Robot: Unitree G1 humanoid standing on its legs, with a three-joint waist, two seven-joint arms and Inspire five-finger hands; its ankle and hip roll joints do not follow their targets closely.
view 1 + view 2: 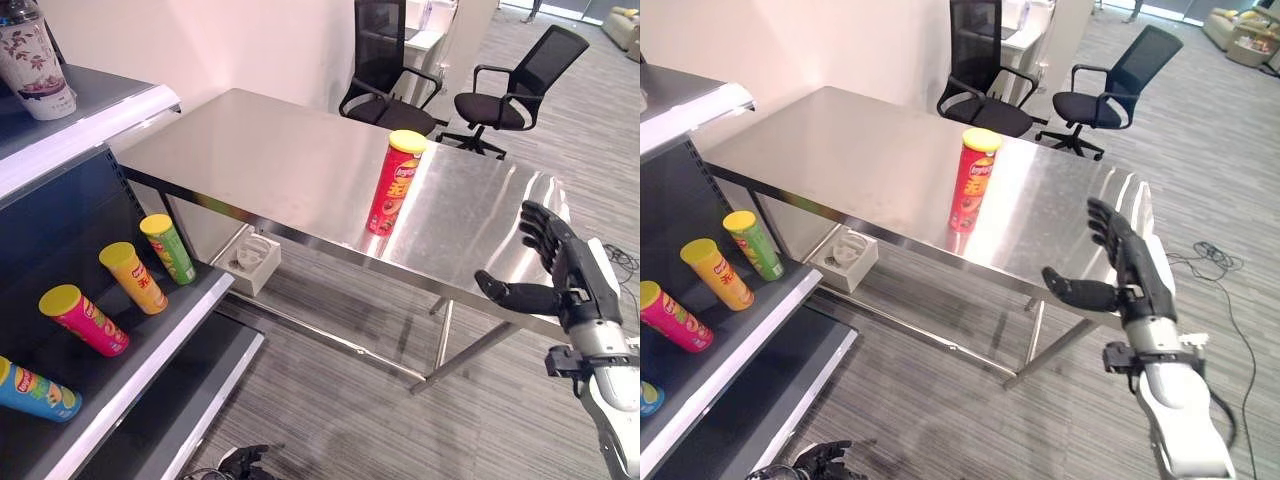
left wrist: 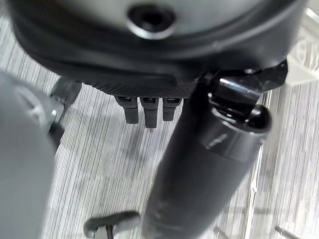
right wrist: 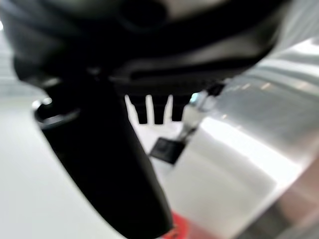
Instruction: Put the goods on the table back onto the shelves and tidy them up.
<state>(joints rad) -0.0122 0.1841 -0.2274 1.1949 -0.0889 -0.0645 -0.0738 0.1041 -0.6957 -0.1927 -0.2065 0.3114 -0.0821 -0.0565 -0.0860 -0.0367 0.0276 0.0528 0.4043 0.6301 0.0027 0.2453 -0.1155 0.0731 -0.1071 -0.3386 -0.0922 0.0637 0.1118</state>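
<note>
A tall red chip can (image 1: pixel 395 185) with a yellow lid stands upright near the front edge of the steel table (image 1: pixel 260 160). My right hand (image 1: pixel 560 270) hovers to the right of the can, a good hand's width away, at the table's front right corner. It is open, fingers spread and thumb pointing toward the can. In the right wrist view its straight fingers (image 3: pixel 154 109) hold nothing. My left hand (image 1: pixel 245 462) hangs low near the floor with relaxed fingers (image 2: pixel 144 112) and nothing in it.
The shelf unit (image 1: pixel 150 350) on the left holds standing cans: green (image 1: pixel 168 248), orange (image 1: pixel 133 278), pink (image 1: pixel 85 320) and blue (image 1: pixel 35 390). A patterned cup (image 1: pixel 35 60) stands on its top board. A white box (image 1: pixel 255 262) sits under the table. Two office chairs (image 1: pixel 510 95) stand behind.
</note>
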